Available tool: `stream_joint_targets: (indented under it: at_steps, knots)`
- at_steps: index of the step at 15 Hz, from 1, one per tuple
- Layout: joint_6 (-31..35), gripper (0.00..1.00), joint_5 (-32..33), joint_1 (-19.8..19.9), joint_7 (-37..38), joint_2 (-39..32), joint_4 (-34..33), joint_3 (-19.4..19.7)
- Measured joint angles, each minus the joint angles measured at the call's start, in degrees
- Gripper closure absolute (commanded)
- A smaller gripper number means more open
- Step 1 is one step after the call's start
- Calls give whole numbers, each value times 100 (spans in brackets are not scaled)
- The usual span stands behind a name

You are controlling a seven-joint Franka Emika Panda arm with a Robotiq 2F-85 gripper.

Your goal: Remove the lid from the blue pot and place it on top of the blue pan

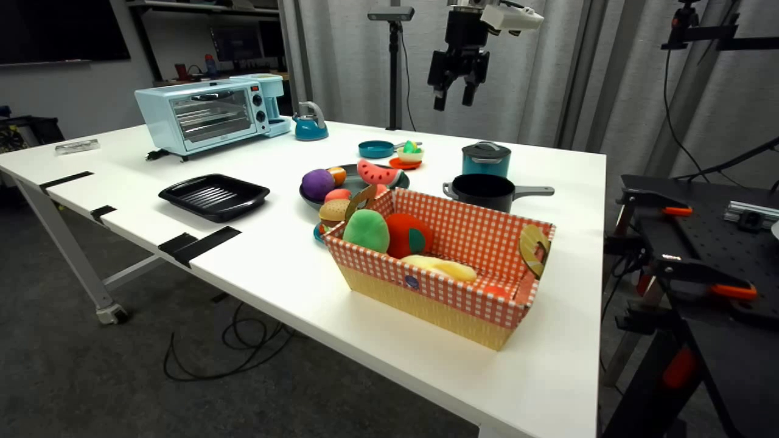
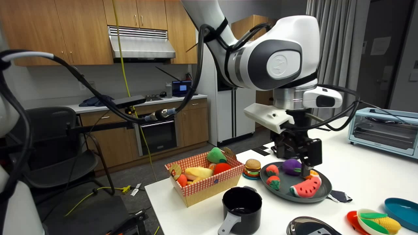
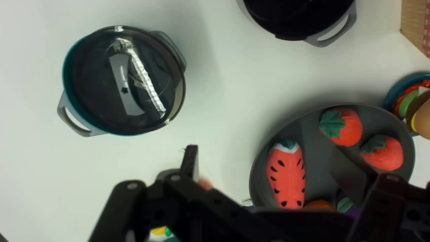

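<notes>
The blue pot [image 1: 485,163] is teal with short straight walls. Its dark lid [image 1: 487,148] sits on top. In the wrist view the pot [image 3: 65,77] is at upper left, and the lid [image 3: 122,84] covers it, with a grey handle. An exterior view shows only the lid [image 2: 308,226] at its bottom edge. The blue pan [image 1: 376,149] is a shallow teal pan with a grey handle; it also shows partly in an exterior view [image 2: 403,211]. My gripper [image 1: 454,100] is raised above the table, fingers wide apart and empty. In the wrist view its right finger is over the fruit plate, the left one over bare table.
A black saucepan [image 1: 484,194] with a grey handle stands beside the pot. A grey plate [image 2: 284,186] holds toy fruit. Also present are a checked basket [image 1: 420,292], black tray [image 1: 213,198], toaster oven [image 1: 210,115], kettle [image 1: 311,129], toy burger [image 2: 252,167] and corn bowl [image 2: 372,222].
</notes>
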State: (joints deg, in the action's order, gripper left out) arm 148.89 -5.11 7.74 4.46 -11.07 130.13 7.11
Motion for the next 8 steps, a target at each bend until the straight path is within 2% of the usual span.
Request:
stream_joint_targets:
  at_steps: [8]
  knots:
    - [3,0,-72,359,-276,-153,-57,189]
